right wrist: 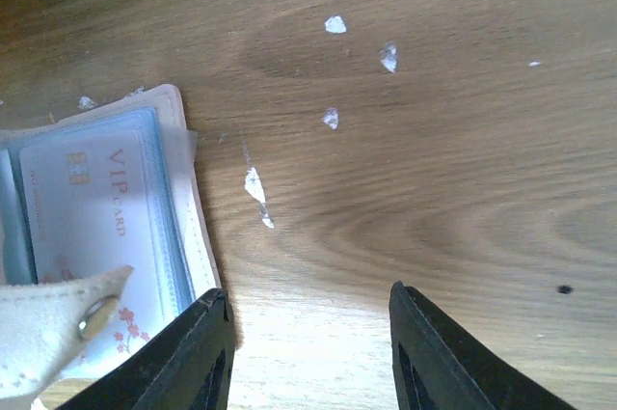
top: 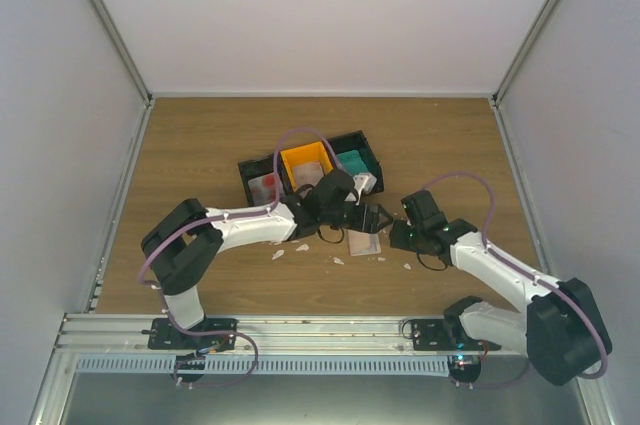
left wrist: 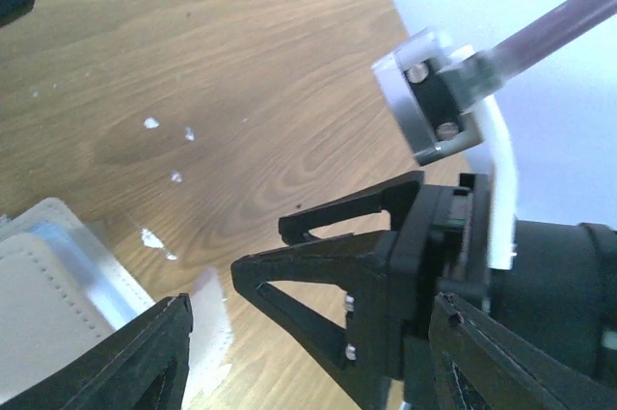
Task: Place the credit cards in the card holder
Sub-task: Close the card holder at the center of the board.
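The beige card holder [top: 363, 243] lies open on the table, its right edge showing in the left wrist view [left wrist: 43, 285]. In the right wrist view a pale pinkish card [right wrist: 82, 203] marked VIP sits in its blue-grey pocket, with the snap flap [right wrist: 58, 323] below it. A white card with red blotches [top: 265, 186] and a teal-green card [top: 352, 161] lie in the trays. My left gripper [top: 372, 217] [left wrist: 318, 376] is open and empty just above the holder's far edge. My right gripper [top: 392, 236] [right wrist: 307, 352] is open and empty beside the holder's right edge.
Joined black and orange trays [top: 300, 158] stand behind the holder. Small white scraps [top: 278, 254] lie on the wooden table around it. The right gripper's black fingers [left wrist: 318, 265] fill the left wrist view, close to my left fingers. White walls enclose the table.
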Robot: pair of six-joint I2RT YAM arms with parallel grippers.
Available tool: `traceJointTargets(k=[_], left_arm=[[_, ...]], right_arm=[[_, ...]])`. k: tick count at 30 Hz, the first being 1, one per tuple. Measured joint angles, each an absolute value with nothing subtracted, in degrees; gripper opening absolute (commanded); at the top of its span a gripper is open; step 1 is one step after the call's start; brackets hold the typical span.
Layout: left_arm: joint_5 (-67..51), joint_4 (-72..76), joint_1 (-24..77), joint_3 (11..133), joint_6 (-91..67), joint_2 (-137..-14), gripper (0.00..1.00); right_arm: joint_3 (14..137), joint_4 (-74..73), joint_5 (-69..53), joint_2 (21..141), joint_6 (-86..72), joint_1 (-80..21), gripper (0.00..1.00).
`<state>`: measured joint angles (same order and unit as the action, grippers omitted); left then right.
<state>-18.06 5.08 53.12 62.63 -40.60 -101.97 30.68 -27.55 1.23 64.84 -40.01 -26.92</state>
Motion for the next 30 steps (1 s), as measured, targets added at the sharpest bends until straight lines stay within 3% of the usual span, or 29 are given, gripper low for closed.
traceJointTargets(k=[7, 14, 19, 25, 30], left_arm=[[-18.79, 8.10, 51.96, 59.02, -41.85, -96.82, 0.66], [-14.04, 8.23, 51.53, 51.40, -43.92, -92.33, 0.38], [-10.63, 6.87, 51.22, 47.97, -45.65, -91.88, 0.29], [-8.60, 5.08, 50.87, 47.48, -47.46, -92.58, 0.30], [-8.88, 4.80, 50.81, 47.51, -48.53, -95.66, 0.38]], right_arm=[[32.62, -30.26, 3.79, 61.12, -40.34, -26.92, 0.47], [34.50, -25.34, -6.63, 57.54, -35.07, -26.92, 0.32], [34.50, -18.52, -20.82, 60.07, -32.18, -26.94, 0.26], [35.07, -15.49, -27.75, 69.23, -31.29, -26.94, 0.18], [35.48, -18.55, -21.17, 74.50, -31.64, -26.94, 0.24]])
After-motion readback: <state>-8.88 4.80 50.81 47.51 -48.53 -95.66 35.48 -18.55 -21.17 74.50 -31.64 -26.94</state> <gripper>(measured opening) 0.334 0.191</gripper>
